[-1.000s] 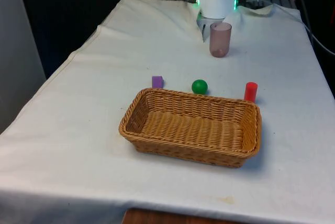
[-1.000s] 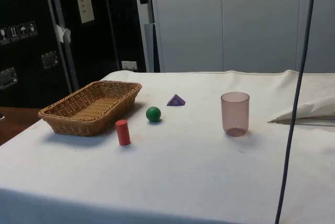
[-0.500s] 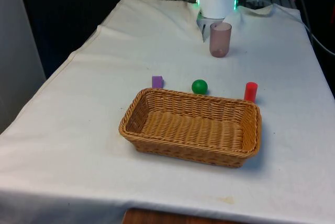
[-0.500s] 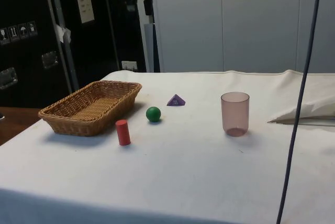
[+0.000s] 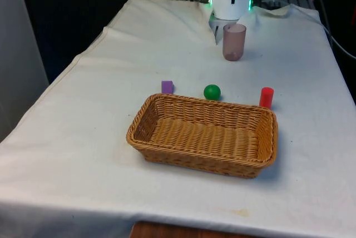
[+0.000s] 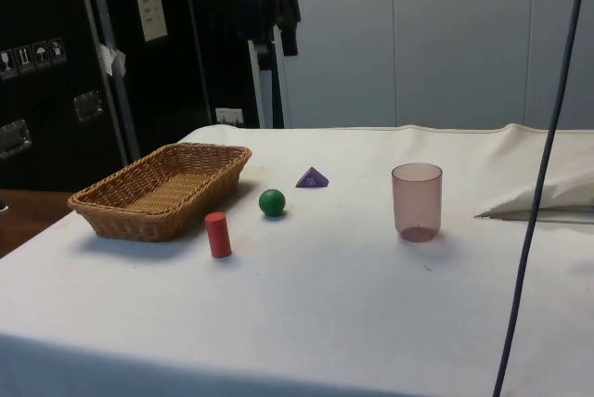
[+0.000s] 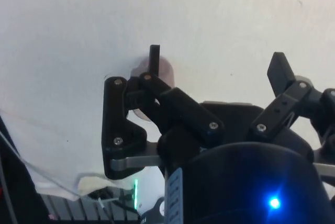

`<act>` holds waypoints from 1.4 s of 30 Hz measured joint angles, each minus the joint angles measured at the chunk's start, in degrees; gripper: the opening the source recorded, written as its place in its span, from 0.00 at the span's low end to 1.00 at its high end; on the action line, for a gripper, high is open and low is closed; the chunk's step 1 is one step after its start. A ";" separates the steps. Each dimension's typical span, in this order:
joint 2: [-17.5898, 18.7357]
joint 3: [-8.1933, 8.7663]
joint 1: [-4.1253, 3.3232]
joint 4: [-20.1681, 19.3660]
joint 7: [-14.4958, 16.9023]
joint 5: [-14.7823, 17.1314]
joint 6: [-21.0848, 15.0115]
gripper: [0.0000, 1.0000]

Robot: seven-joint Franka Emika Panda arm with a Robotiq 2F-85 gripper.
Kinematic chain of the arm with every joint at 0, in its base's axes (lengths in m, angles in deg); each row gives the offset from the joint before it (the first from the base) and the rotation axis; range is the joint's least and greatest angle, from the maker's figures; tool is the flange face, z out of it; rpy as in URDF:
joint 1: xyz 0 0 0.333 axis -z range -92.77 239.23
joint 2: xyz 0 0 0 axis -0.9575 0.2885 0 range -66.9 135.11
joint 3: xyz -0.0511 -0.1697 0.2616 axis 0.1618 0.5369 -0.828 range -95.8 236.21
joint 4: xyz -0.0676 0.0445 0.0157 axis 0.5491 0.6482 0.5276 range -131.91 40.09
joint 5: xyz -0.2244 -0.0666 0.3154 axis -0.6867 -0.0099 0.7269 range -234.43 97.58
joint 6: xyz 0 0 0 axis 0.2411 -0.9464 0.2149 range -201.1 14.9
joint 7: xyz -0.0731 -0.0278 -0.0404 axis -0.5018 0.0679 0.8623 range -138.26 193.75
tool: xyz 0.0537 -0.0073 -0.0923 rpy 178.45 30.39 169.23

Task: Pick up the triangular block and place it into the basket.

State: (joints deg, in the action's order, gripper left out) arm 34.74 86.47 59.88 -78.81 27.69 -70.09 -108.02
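Note:
The purple triangular block [image 5: 167,87] lies on the cloth just behind the wicker basket's [image 5: 167,100] far rim; the side view has the block [image 6: 313,177] to the right of the basket [image 6: 215,149]. My gripper [image 7: 217,64] hangs high over the table, open, with nothing between its fingers [image 7: 154,59]. In the side view the gripper [image 6: 280,24] is far above the block and a little to its left.
A green ball [image 5: 212,92] [image 6: 272,201] and a red cylinder [image 5: 266,97] [image 6: 218,234] stand behind the basket beside the block. A translucent pink cup [image 5: 234,41] [image 6: 417,201] stands upright nearer the robot's base; the cup [image 7: 166,70] lies below my fingers.
In the side view the gripper has swung rightwards along the top and come lower. The block, ball, cylinder, cup and basket have not moved.

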 measured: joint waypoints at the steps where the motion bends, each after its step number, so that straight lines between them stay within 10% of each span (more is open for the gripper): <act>1: 0.00 0.00 0.00 0.00 0.00 0.00 0.00 1.00; 42: 11.57 5.96 0.52 -8.02 11.00 3.90 -21.94 1.00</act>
State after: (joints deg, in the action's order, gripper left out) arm 46.31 92.43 60.40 -86.83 38.69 -66.19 -129.97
